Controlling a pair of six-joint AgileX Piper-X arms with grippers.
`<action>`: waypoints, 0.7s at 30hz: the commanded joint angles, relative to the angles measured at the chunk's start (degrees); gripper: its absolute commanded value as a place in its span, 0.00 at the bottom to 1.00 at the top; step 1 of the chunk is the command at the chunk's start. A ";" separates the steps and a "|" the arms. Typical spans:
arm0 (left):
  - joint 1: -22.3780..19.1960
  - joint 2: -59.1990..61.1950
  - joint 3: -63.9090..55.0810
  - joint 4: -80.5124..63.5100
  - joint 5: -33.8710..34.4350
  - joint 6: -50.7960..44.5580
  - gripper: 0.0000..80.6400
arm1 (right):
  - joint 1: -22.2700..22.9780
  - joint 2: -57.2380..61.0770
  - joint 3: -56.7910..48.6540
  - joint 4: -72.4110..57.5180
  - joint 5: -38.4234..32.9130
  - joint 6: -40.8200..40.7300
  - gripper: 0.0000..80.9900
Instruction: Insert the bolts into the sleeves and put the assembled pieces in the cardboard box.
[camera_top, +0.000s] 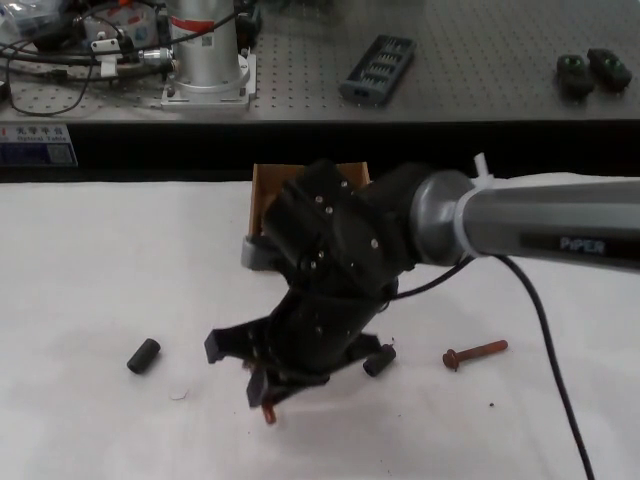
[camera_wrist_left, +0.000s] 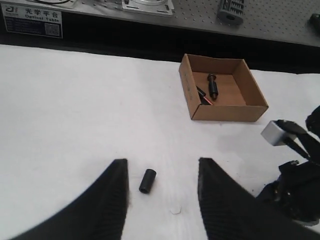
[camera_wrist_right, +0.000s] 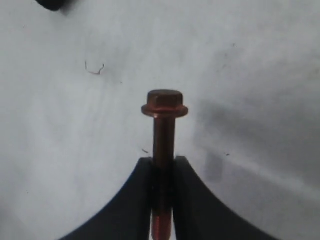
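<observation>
- High view: The right claw (camera_top: 268, 393) hung low near the front edge of the white surface (camera_top: 90, 270), pinched shut on a copper bolt (camera_top: 268, 414), apparently so that it could be mated with a sleeve. A black sleeve (camera_top: 143, 355) lay toward the left edge. A second sleeve (camera_top: 379, 361) lay just beside the claw, with a spare bolt (camera_top: 475, 353) farther right. The cardboard box (camera_top: 262, 200) stood behind the arm, toward the back edge.
- Left wrist view: The left claw (camera_wrist_left: 161, 167) stood wide open and held nothing. The black sleeve (camera_wrist_left: 147, 180) lay between its fingers, likely lined up for a grasp. The cardboard box (camera_wrist_left: 222, 107) contained at least one assembled piece (camera_wrist_left: 213, 85).
- Right wrist view: The fingers (camera_wrist_right: 135, 200) clamped the copper bolt (camera_wrist_right: 164, 130) by its lower shank. This left the head and upper shank free beyond the tips, a grip that seemed to suit handing it on or threading it through.
</observation>
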 joint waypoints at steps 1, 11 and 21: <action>0.23 1.20 -0.57 0.10 1.50 -1.95 0.40 | -0.02 -0.01 -0.06 1.19 -3.66 0.50 0.35; -0.60 8.84 -0.57 -4.39 6.71 -13.62 0.40 | -2.14 -6.33 -0.18 12.03 0.35 -9.12 0.34; -15.66 27.36 -0.57 -14.13 8.27 -37.68 0.47 | -8.07 -21.69 4.01 12.61 17.28 -17.99 0.34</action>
